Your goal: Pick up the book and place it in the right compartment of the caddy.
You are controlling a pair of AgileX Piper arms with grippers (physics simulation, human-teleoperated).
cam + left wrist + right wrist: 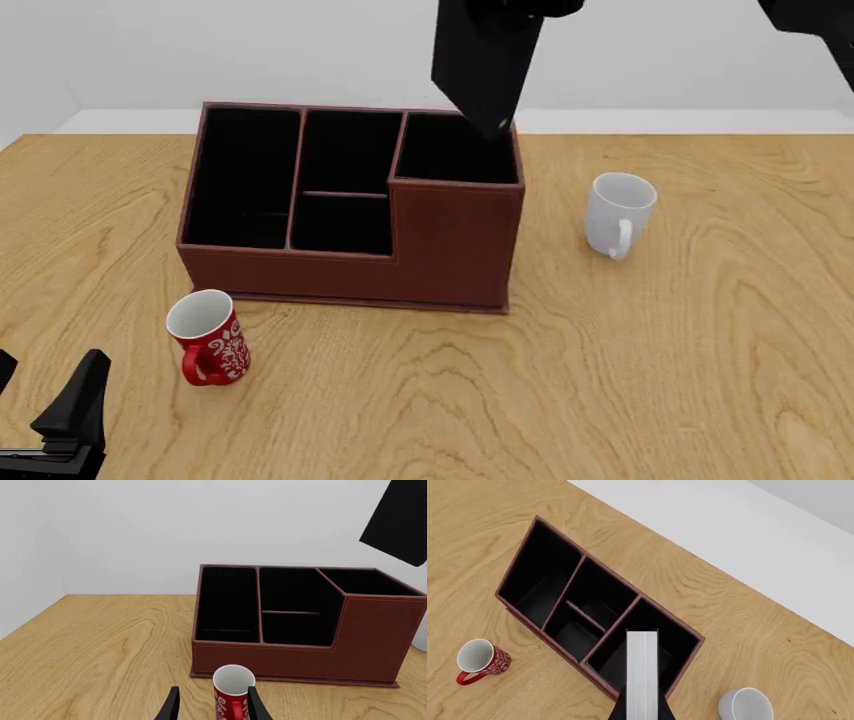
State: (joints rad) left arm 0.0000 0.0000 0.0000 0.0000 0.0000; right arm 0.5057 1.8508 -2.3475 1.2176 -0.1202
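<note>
Nearest, the left claw idles open beside the red mug. Right claw, apparently clenched on the book, hangs it tilted above the right compartment; it may snag the caddy wall.

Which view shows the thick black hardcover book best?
The front view: the thick black hardcover book hangs tilted above the caddy's tall right compartment. The right wrist view shows mostly its white page edge between the right gripper's fingers; the left wrist view only a black corner.
</note>
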